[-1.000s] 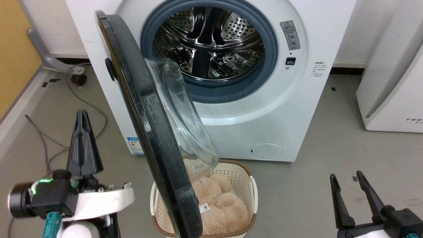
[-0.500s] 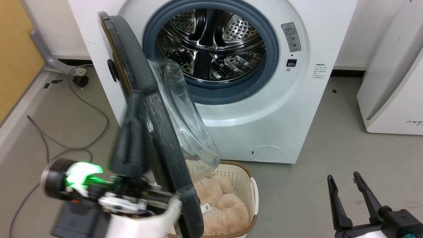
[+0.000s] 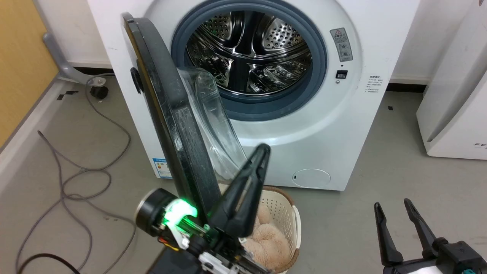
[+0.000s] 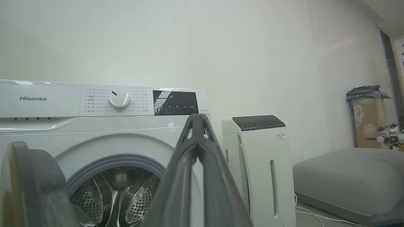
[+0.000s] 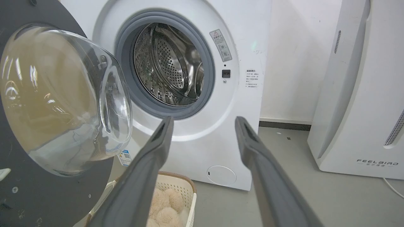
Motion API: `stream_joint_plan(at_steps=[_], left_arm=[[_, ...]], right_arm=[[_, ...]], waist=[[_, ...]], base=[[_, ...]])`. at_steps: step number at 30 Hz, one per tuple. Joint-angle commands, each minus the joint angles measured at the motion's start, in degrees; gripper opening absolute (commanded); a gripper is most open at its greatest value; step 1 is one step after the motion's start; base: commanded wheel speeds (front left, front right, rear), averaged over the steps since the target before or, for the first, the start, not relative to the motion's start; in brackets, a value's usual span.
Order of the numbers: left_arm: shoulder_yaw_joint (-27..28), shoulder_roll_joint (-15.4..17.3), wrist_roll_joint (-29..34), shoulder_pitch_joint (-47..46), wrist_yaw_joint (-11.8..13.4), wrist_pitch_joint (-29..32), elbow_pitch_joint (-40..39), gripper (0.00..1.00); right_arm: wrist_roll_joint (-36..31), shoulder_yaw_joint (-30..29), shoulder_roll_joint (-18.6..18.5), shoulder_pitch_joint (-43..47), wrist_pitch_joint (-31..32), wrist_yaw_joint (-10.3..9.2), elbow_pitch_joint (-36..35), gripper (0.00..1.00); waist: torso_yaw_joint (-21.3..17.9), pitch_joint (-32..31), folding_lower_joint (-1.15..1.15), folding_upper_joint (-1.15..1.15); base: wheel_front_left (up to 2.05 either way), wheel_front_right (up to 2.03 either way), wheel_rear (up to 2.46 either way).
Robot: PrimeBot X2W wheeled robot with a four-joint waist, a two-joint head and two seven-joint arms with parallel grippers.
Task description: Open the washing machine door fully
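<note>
Head view, basket below door

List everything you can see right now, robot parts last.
washing machine: one, white, centre, drum opening exposed
washing machine door: one, black with clear glass bowl, swung out at head view's left
basket: one, cream, floor before machine
plush item: one, beige, inside basket
smaller appliance: one, white, right of machine
cables: several, grey, floor at left
left gripper: one, dark, shut, by door's glass side
right gripper: one, dark, open, lower right
</note>
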Motion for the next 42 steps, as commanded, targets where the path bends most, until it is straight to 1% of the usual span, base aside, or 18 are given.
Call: stream_joint_plan(at_steps=[1, 7, 14, 19, 26, 33, 42], left_arm=[[-0.2, 0.11, 0.24, 0.75, -0.22, -0.24, 0.22, 0.0], [-3.02, 0.11, 0.71, 3.6, -1.68, -0.24, 2.24, 0.0], [-5.95, 0.11, 0.82, 6.19, -2.36, -0.24, 5.0, 0.0], [-6.76, 0.11, 1.39, 7.46, -2.97, -0.24, 8.41, 0.0], [-5.2, 0.11, 1.55, 8.43, -2.97, -0.24, 14.23, 0.0], [-2.91, 0.11, 1.22, 9.27, -1.99, -0.24, 18.25, 0.0], [0.08, 0.11, 0.92, 9.52, -1.58, -0.24, 22.52, 0.0]], right_arm=[[0.5, 0.09, 0.27, 0.64, -0.25, 0.03, 0.18, 1.0], [0.84, 0.07, 0.28, 0.77, -0.25, 0.03, 0.41, 1.0], [0.93, -0.03, 0.28, 0.77, -0.25, 0.03, 0.8, 1.0], [0.85, 0.0, 0.28, 0.31, -0.25, 0.03, 0.91, 1.0], [0.93, 0.15, 0.28, -0.08, -0.25, 0.03, 1.16, 1.0], [1.13, 0.04, 0.28, 0.17, -0.25, 0.03, 1.41, 1.0], [1.29, 0.2, 0.28, 0.07, -0.25, 0.03, 1.72, 1.0]], waist=[[0.06, 0.01, 0.0, 0.0], [0.6, 0.15, 0.0, 0.0], [1.83, 0.48, 0.0, 0.0], [2.64, 0.92, 0.0, 0.0], [3.45, 1.36, 0.0, 0.0], [4.16, 1.53, 0.0, 0.0], [5.9, 1.41, 0.0, 0.0]], base=[[0.0, 0.0, 0.0], [0.0, 0.0, 0.0], [0.0, 0.0, 0.0], [0.0, 0.0, 0.0], [0.0, 0.0, 0.0], [0.0, 0.0, 0.0], [0.0, 0.0, 0.0]])
